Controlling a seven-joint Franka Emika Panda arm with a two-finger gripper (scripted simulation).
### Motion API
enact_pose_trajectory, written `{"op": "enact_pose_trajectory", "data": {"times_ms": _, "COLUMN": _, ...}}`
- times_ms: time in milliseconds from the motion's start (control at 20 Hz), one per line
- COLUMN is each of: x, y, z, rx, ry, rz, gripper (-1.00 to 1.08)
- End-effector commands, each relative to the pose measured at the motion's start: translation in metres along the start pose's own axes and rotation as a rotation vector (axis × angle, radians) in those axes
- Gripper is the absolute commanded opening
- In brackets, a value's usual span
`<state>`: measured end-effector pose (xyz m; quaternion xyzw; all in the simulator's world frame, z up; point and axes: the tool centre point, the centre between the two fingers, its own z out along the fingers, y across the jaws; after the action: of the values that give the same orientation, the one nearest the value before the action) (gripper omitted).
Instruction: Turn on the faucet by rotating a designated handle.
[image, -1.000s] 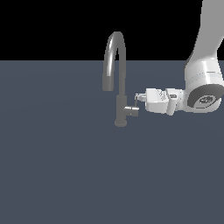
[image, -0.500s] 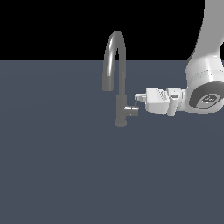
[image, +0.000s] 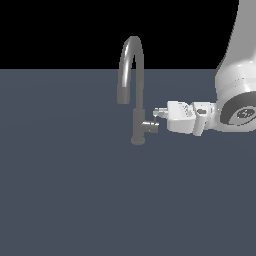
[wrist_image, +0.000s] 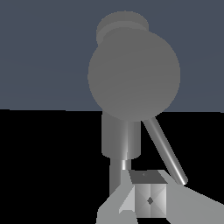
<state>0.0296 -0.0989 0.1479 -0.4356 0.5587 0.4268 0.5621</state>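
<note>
the handle, a short stub on the faucet column low above the bench, lay directly ahead of the pincer, with its thin lever beside the tips. the step was the approach for contact. whether the pincer was spread or pressed together could not be told. next, the tips probably needed to push the lever round.

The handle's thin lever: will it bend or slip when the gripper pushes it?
The handle looks like rigid metal, so probably no bending. Its lever is slim, round and smooth, so the gripper could slide off. The faucet appears fixed and unlikely to tip.
</note>
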Motion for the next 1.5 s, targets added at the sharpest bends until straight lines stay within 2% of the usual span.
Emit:
{"op": "enact_pose_trajectory", "data": {"times_ms": 0, "x": 0.003, "y": 0.01, "z": 0.0, "rx": -0.006, "ry": -0.003, "rz": 0.012, "gripper": -1.0}}
{"op": "enact_pose_trajectory", "data": {"times_ms": 50, "x": -0.001, "y": 0.002, "z": 0.0, "rx": -0.001, "ry": -0.001, "rz": 0.0, "gripper": -1.0}}
{"op": "enact_pose_trajectory", "data": {"times_ms": 450, "x": 0.018, "y": 0.035, "z": 0.0, "rx": -0.006, "ry": -0.004, "rz": 0.011, "gripper": -1.0}}
{"op": "enact_pose_trajectory", "data": {"times_ms": 500, "x": 0.018, "y": 0.035, "z": 0.0, "rx": -0.006, "ry": -0.004, "rz": 0.011, "gripper": -1.0}}
{"op": "enact_pose_trajectory", "data": {"times_ms": 550, "x": 0.008, "y": 0.024, "z": 0.0, "rx": 0.0, "ry": -0.001, "rz": -0.012, "gripper": -1.0}}
{"op": "enact_pose_trajectory", "data": {"times_ms": 900, "x": 0.049, "y": 0.054, "z": 0.0, "rx": -0.006, "ry": -0.004, "rz": 0.012, "gripper": -1.0}}
{"op": "enact_pose_trajectory", "data": {"times_ms": 950, "x": 0.049, "y": 0.054, "z": 0.0, "rx": -0.006, "ry": -0.004, "rz": 0.012, "gripper": -1.0}}
{"op": "enact_pose_trajectory", "data": {"times_ms": 1000, "x": 0.028, "y": 0.04, "z": 0.0, "rx": -0.005, "ry": -0.007, "rz": -0.025, "gripper": -1.0}}
{"op": "enact_pose_trajectory", "data": {"times_ms": 1400, "x": 0.079, "y": 0.053, "z": 0.0, "rx": -0.006, "ry": -0.004, "rz": 0.01, "gripper": -1.0}}
{"op": "enact_pose_trajectory", "data": {"times_ms": 1450, "x": 0.079, "y": 0.053, "z": 0.0, "rx": -0.006, "ry": -0.004, "rz": 0.01, "gripper": -1.0}}
